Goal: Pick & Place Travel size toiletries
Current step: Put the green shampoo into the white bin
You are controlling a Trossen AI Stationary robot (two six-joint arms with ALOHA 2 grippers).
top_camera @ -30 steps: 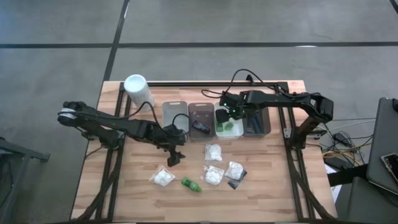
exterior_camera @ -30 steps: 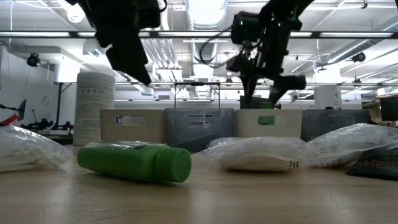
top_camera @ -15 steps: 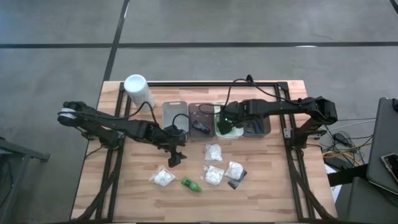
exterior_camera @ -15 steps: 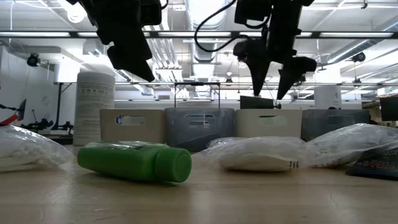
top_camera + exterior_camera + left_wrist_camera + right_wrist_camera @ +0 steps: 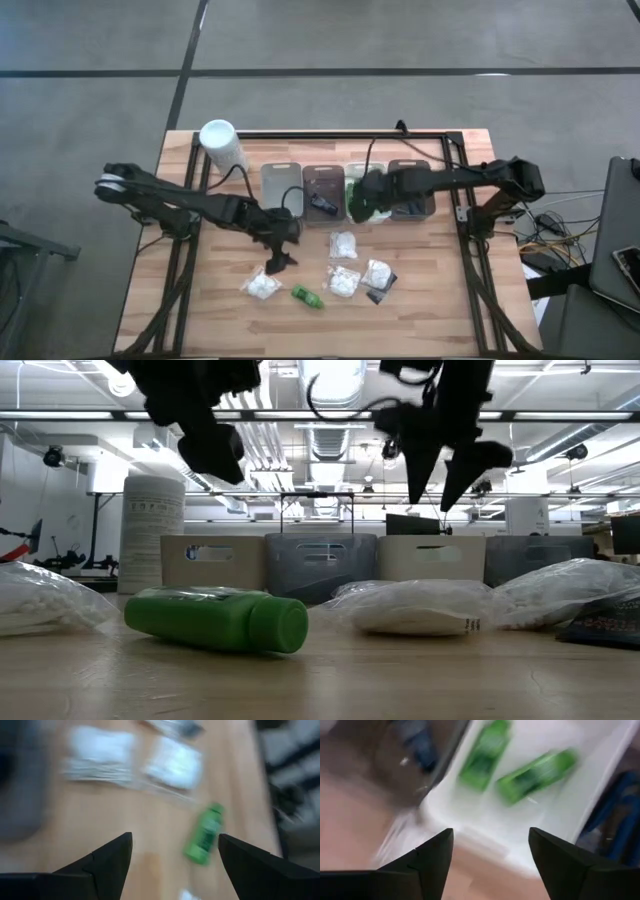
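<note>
Presently: left hand [image 5: 272, 266], fingers spread and empty, hangs above the loose green bottle [image 5: 307, 296] on the tabletop [image 5: 200, 300], apparently for pickup. Right hand [image 5: 362, 205], open, empty, over white tray [image 5: 600, 785] holding two green bottles [image 5: 537, 770].

Even, diffuse light falls from overhead in the high view, so the desk [image 5: 220, 300] carries only soft, short shadows beneath the arms and no strong glare. The low view looks into bright ceiling strip lights [image 5: 330, 378], which turn both arms into near-black silhouettes; the green bottle [image 5: 215, 620] close to the lens is slightly soft, and the white packets [image 5: 410, 608] show pale highlights. Both wrist views are heavily smeared by motion blur: the left one shows a streaked green bottle [image 5: 204, 834] and hazy white packets [image 5: 172, 762], the right one two blurred green bottles [image 5: 512, 762] in a washed-out white tray [image 5: 485, 835]
</note>
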